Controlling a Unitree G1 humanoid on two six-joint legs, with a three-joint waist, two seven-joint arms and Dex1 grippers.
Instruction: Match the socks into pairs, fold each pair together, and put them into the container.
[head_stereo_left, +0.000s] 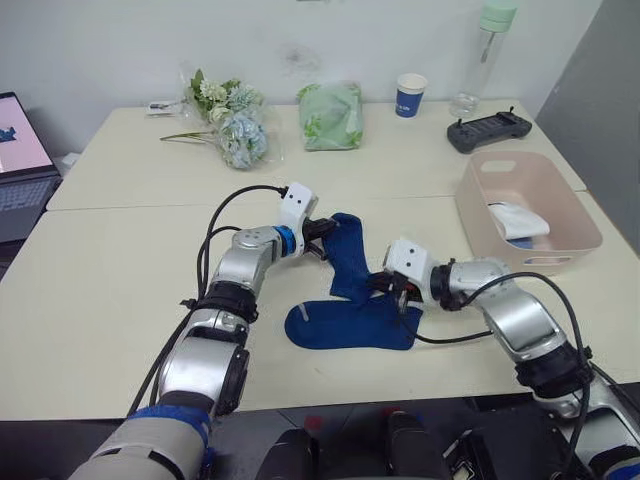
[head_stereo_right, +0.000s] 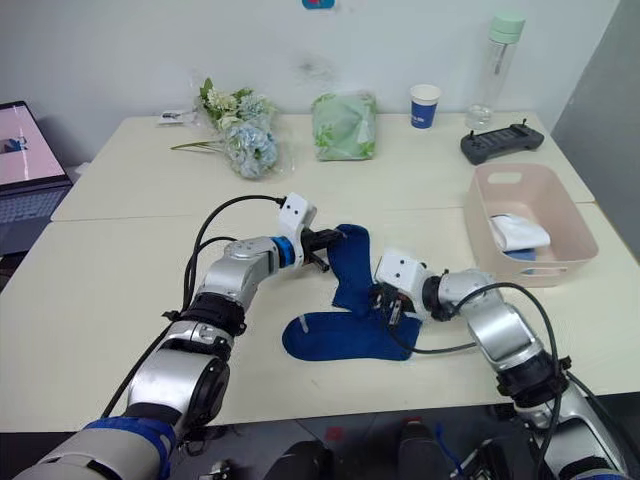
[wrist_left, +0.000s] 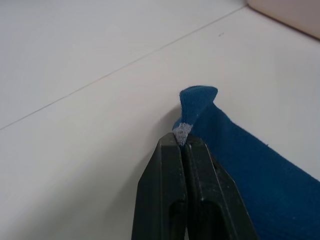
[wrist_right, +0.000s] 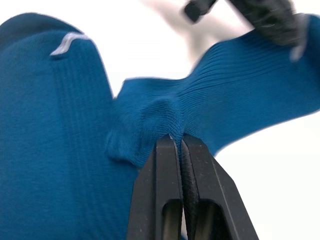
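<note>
Under the right gripper (head_stereo_right: 390, 312), navy socks (head_stereo_left: 352, 322) overlap, edges perhaps hidden.

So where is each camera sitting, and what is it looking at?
Left eye view: on the robot's head, looking forward and down at the table, both arms, the navy socks and the pink container.
Right eye view: beside it on the head, same scene; left gripper and right gripper show.
Left wrist view: on the left wrist, looking along its shut fingers pinching a sock edge.
Right wrist view: on the right wrist, along its shut fingers on navy fabric.
Shared: the navy socks show in all four views.
</note>
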